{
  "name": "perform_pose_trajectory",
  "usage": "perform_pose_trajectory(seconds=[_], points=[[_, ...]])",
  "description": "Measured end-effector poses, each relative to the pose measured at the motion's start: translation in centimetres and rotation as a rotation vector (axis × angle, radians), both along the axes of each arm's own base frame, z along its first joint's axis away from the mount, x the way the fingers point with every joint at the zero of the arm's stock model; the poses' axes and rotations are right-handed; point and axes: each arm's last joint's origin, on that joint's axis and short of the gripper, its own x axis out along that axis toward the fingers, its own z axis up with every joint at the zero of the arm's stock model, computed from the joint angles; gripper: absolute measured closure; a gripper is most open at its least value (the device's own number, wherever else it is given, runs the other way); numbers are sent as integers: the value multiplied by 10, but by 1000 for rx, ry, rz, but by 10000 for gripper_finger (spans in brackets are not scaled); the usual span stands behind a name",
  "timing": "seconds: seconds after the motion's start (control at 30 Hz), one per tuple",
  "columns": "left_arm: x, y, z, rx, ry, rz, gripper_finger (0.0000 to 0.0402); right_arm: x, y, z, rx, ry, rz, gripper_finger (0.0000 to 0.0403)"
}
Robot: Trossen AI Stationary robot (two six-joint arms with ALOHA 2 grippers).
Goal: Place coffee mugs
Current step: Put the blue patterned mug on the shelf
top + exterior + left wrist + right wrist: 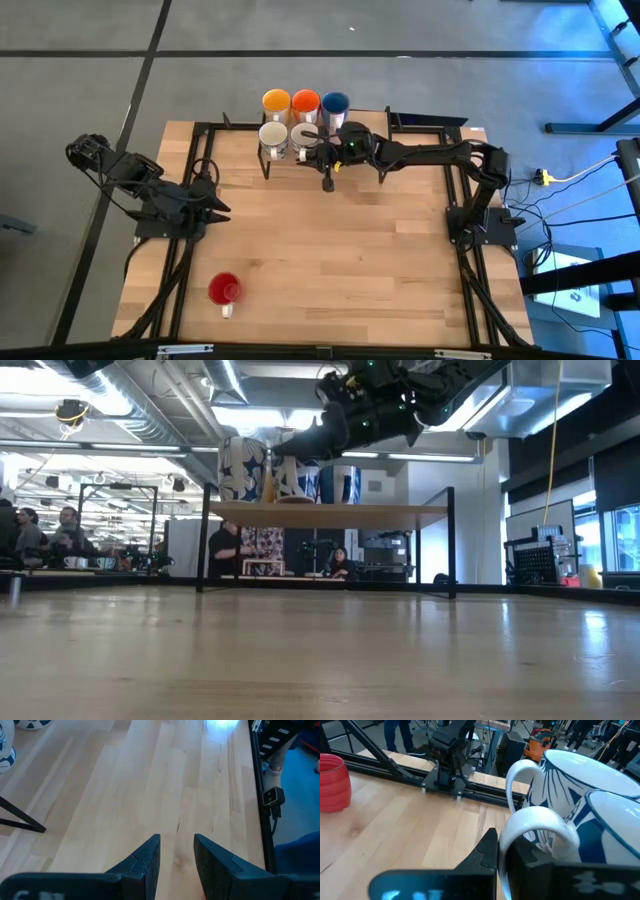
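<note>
Right gripper point(327, 183) jaws clenched on a patterned mug's handle point(540, 827), setting it on the raised shelf point(330, 512) beside four others. Left gripper point(176, 857) waits released above the desk point(330, 260); red mug point(225, 290) remains near its front.

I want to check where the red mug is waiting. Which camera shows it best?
The high view: the red mug shows whole from above, standing alone on the table's near left part, far from the other mugs. The right wrist view catches only part of its side at the picture's edge. The low view does not show it, and the left wrist view shows only a sliver of it at the bottom edge.
</note>
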Motion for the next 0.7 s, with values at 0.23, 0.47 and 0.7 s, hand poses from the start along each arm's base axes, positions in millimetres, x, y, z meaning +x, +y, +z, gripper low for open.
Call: perform_pose_trajectory(seconds=[0.23, 0.47, 0.7], points=[[0, 0, 0, 0, 0, 0, 289, 2, -1, -4, -26, 10, -9, 399], [0, 0, 0, -1, -1, 0, 289, 5, -2, -7, -50, 12, -17, 397], [0, 0, 0, -6, -1, -4, 289, 5, -2, -8, -50, 24, -31, 393]])
